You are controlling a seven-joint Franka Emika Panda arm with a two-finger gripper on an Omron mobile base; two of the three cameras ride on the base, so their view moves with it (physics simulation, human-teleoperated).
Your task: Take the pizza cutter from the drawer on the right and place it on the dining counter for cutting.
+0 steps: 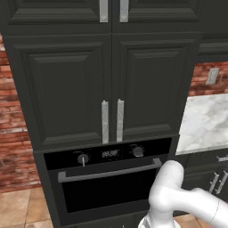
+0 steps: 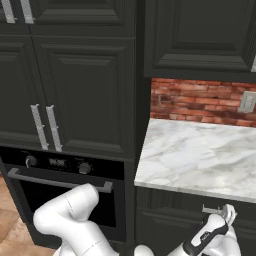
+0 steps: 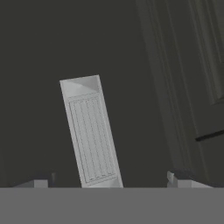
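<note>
Two grey fingers [image 3: 43, 180] stood wide apart with nothing between them, the gripper [image 3: 111, 183] aimed at one silver drawer handle [image 3: 91, 133] on a dark drawer front [image 3: 35, 109]. That handle's long axis ran nearly along the view's height, leaning a little to the left at its top. From the right base camera, the gripper [image 2: 226, 216] sat right at the handle [image 2: 212, 209] of the drawer under the marble counter [image 2: 200, 155] by the brick wall [image 2: 200, 102]. One built-in oven [image 1: 107, 182] with two knobs [image 1: 83, 159] stood to the left of that counter, below two tall cabinet doors [image 1: 67, 84] carrying two silver handles [image 1: 105, 121]. One wall outlet [image 2: 247, 101] sat on the brick. I could not tell where the pizza cutter was.
</note>
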